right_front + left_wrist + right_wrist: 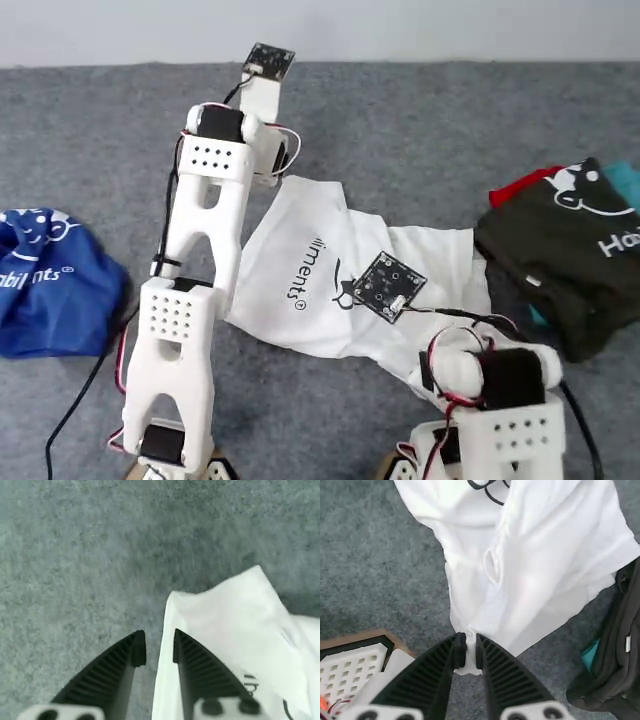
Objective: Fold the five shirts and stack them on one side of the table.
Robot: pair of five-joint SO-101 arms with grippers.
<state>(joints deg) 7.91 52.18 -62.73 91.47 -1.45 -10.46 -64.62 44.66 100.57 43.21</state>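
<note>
1. Grey, carpet-like table [420, 130] underneath it all, with the white shirt [300, 260] spread rumpled at mid-table.
2. Early going, by the look of it: no flat fold on the white shirt yet, just creases and one side doubled over on itself.
3. Well apart from the white shirt on one side, a blue shirt [50, 285] bunched into a loose mound (balled rather than folded, seemingly).
4. On the opposite side of the white shirt, touching its edge, a black shirt [560, 250] heaped over a red shirt [525, 185] and a teal shirt [622, 178]; hard to call folded or merely dumped.
5. Five shirts accounted for, then. Probably left to do: flattening and folding the white one, likely the blue one too, and gathering everything on a single side.
6. Left gripper [154, 647] at the white shirt's corner farthest from the arm bases, parted by a slim gap and straddling the cloth's edge, not clamped on it as far as can be judged.
7. Right gripper [467, 650] at the white shirt's corner nearest the arm bases, closed on a bunched tuck of its fabric.
8. From the high view: the whole layout around the white shirt, the blue mound, the shirt count.
9. From the left wrist view: that slim gap and the hem running through it, against bare grey surface beyond the white shirt.
10. From the right wrist view: the pinch itself, plus the black heap's edge just beside the white shirt.
</note>
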